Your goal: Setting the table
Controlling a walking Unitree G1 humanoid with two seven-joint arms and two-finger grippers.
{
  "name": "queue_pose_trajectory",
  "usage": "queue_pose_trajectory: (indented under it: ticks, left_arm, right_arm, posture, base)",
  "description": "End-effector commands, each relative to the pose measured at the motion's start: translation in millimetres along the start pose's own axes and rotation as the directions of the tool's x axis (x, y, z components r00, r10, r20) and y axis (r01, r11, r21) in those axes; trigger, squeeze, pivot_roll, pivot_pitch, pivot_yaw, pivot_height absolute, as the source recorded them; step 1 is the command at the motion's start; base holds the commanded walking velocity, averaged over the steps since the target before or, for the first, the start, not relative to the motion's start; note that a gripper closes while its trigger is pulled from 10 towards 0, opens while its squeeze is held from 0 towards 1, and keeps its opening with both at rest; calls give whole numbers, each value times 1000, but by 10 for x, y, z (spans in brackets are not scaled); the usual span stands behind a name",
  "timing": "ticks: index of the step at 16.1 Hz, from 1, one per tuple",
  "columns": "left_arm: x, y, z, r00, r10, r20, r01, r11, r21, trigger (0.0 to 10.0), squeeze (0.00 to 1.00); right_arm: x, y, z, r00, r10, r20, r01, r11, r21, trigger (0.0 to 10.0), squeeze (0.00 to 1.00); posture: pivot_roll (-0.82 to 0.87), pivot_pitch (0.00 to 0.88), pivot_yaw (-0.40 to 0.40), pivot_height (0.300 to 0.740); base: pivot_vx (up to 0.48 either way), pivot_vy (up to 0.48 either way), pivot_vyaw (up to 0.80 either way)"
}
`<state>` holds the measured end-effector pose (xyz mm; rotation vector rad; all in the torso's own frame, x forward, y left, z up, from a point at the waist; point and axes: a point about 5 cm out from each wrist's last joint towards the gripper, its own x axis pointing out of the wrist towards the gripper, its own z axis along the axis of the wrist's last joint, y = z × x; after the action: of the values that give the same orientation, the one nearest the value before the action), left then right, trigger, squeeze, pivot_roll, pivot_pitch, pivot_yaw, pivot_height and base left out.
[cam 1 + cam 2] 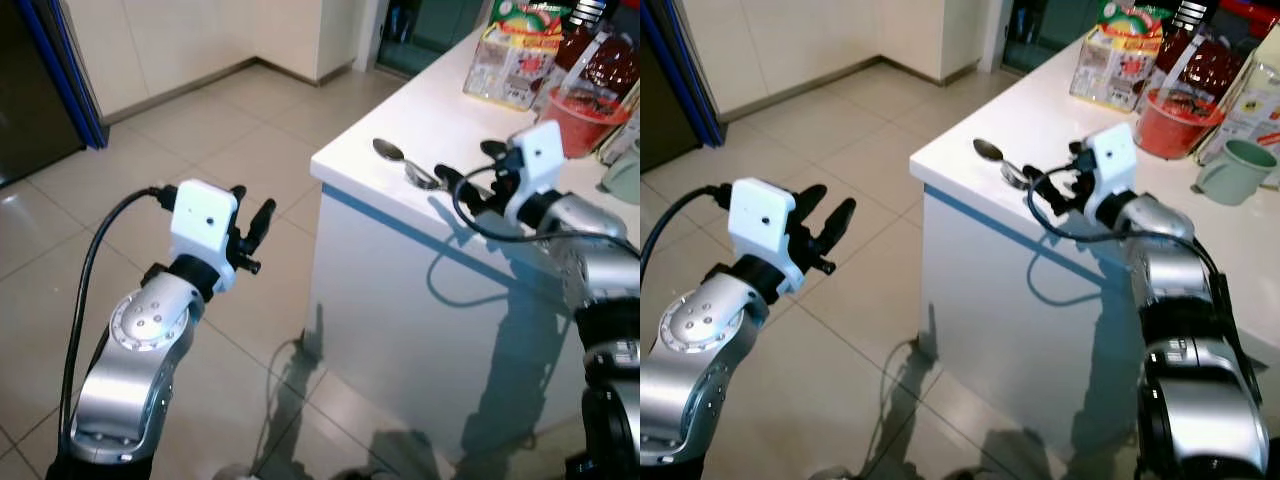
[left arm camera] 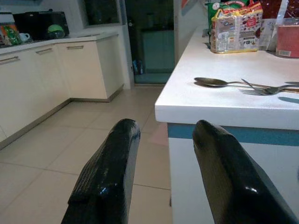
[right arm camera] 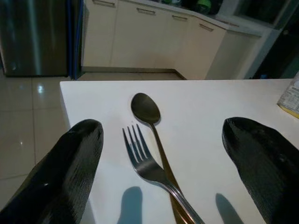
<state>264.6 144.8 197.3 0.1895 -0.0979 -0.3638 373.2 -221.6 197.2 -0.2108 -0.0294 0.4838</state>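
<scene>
Right claw [image 3: 163,172] hangs wide open and empty over the fork [image 3: 148,164] and spoon [image 3: 145,108] at the bench [image 1: 1060,130] corner, probably lining up a grab, while the left claw [image 2: 161,172], open and empty too, waits off the bench's edge.

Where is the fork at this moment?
The fork lies on the white table near its corner, beside the spoon, below the open fingers of the right gripper.

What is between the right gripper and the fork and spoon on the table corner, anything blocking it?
Nothing visible. The right gripper is open over the white table, with the fork and spoon lying crossed below its fingers. The red bowl and packages stand farther back.
</scene>
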Motion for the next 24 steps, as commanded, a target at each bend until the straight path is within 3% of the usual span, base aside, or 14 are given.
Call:
queue_pose_trajectory:
  ticks: [1, 2, 4, 8, 9, 10, 12, 17, 18, 19, 20, 23, 24]
  left_arm:
    - [5, -73, -1, 999, -52, 8, 52, 998, -21, 10000, 0]
    - [2, -89, -2, 998, -63, 9, 63, 998, -24, 10000, 0]
    - [-14, -139, 2, 996, -89, 13, 89, 995, -37, 10000, 0]
    - [-83, -211, 39, 987, -161, 23, 162, 986, -47, 10000, 0]
    - [-94, -231, 45, 983, -184, 23, 185, 981, -50, 10000, 0]
    - [-106, -253, 47, 979, -205, 23, 206, 977, -55, 10000, 0]
    - [-150, -325, 44, 963, -267, 16, 268, 961, -68, 10000, 0]
    - [-147, -354, 61, 953, -301, 16, 301, 951, -69, 10000, 0]
    - [-143, -354, 66, 952, -305, 17, 306, 950, -69, 10000, 0]
    - [-136, -354, 71, 951, -310, 18, 310, 948, -68, 10000, 0]
    - [-133, -350, 76, 950, -312, 20, 312, 948, -67, 10000, 0]
    - [-142, -344, 79, 950, -312, 20, 313, 948, -64, 10000, 0]
    - [-149, -341, 78, 950, -311, 19, 312, 948, -63, 10000, 0]
  right_arm:
    - [60, -47, 13, 999, 15, -35, -15, 1000, 11, 10000, 867]
    - [87, -52, 18, 999, 19, -45, -18, 1000, 22, 10000, 1000]
    - [177, -58, 34, 996, 35, -84, -30, 998, 53, 10000, 1000]
    - [248, -36, 84, 978, 127, -163, -125, 992, 24, 10000, 1000]
    - [244, -59, 96, 976, 123, -180, -122, 992, 16, 10000, 431]
    - [237, -70, 102, 972, 132, -197, -135, 991, -1, 10000, 0]
    - [186, -142, 83, 951, 129, -280, -149, 988, -51, 10000, 0]
    - [84, -181, -78, 925, 127, -359, -143, 990, -17, 10000, 0]
    - [76, -171, -112, 920, 131, -370, -143, 990, -6, 8863, 0]
    - [74, -154, -142, 916, 138, -376, -146, 989, 8, 5961, 0]
    - [86, -138, -164, 918, 123, -378, -128, 992, 12, 5333, 0]
    - [114, -132, -157, 929, 88, -360, -86, 996, 21, 5608, 0]
    - [130, -114, -162, 932, 82, -353, -78, 997, 27, 7255, 0]
  posture:
    - [115, 24, -84, 740]
    - [114, 25, -85, 740]
    - [113, 37, -89, 740]
    - [131, 58, -96, 740]
    - [132, 59, -97, 740]
    - [133, 61, -98, 740]
    - [135, 61, -101, 740]
    - [133, 51, -97, 740]
    - [133, 50, -95, 740]
    - [133, 50, -95, 740]
    - [135, 48, -95, 740]
    - [139, 45, -99, 740]
    - [145, 43, -103, 740]
  base:
    - [0, 0, 0]
    - [0, 0, 0]
    - [0, 0, 0]
    - [0, 0, 0]
    - [0, 0, 0]
    - [0, 0, 0]
    - [0, 0, 0]
    - [0, 0, 0]
    - [0, 0, 0]
    - [0, 0, 0]
    - [0, 0, 0]
    - [0, 0, 0]
    - [0, 0, 0]
